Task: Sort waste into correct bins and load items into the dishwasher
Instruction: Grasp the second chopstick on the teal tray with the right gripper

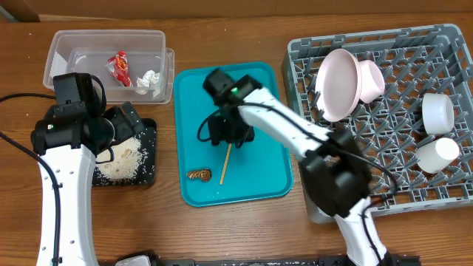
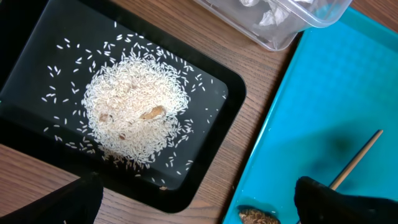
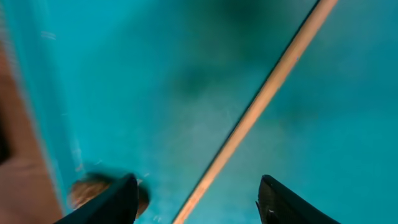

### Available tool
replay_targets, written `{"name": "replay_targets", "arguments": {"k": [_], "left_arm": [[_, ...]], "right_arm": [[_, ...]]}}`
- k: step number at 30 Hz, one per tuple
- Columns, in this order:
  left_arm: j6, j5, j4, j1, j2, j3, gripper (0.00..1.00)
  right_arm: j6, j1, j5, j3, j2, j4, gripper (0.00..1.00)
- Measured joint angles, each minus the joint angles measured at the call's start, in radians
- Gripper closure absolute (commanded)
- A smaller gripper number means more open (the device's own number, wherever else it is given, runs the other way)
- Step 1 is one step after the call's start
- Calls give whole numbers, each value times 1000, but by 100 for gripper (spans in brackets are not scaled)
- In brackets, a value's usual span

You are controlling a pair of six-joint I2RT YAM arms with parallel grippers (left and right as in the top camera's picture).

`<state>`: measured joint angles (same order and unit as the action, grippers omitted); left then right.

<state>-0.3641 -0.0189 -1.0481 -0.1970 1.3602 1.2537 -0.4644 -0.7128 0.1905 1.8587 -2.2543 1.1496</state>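
Observation:
My right gripper point(image 1: 230, 134) point(image 3: 196, 202) is open, low over the teal tray point(image 1: 259, 177), its fingers either side of a thin wooden chopstick point(image 1: 225, 165) point(image 3: 261, 99). A brown food scrap point(image 1: 199, 175) point(image 3: 87, 186) lies next to it on the tray. My left gripper point(image 1: 122, 127) point(image 2: 199, 208) is open and empty above the black tray point(image 1: 148, 177) point(image 2: 37, 62), which holds a heap of white rice point(image 1: 122, 162) point(image 2: 134, 106) with brown bits. The clear tub point(image 1: 66, 41) point(image 2: 292, 31) holds the red wrapper point(image 1: 119, 68) and the white tissue point(image 1: 150, 81).
The grey dish rack point(image 1: 303, 52) at the right holds a standing pale pink plate point(image 1: 336, 83), a bowl point(image 1: 371, 80) and two small white vessels point(image 1: 437, 111) point(image 1: 436, 154). The left wrist view also shows the teal tray point(image 2: 311, 93), the chopstick point(image 2: 357, 158) and the scrap point(image 2: 258, 216).

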Motion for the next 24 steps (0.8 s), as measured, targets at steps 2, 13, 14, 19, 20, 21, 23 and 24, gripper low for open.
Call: {"name": "replay_targets", "arguments": {"k": [2,13,14,19,20,21,23,24], "left_arm": [[0,0,0,0,0,0,0],[0,0,-3,0,0,0,0],[0,0,-3,0,0,0,0],[0,0,-3,0,0,0,0],[0,0,-3,0,0,0,0],[0,0,-3,0,0,0,0],[0,0,-3,0,0,0,0],[0,0,-3,0,0,0,0]], "right_arm": [[-26,-8,-8,0,-37,11,40],[-85,-7,-15,8,-78,46,86],[-85,-7,-15,8,-79,45,90],[-86,-7,-13,8,-79,40,93],[-85,-7,-13,8,-79,41,93],[-86,-7,-13,8,-79,41,94],[-86,-7,-12,8,-79,40,96],[-86,-7,-11,8,-79,40,96]]}}
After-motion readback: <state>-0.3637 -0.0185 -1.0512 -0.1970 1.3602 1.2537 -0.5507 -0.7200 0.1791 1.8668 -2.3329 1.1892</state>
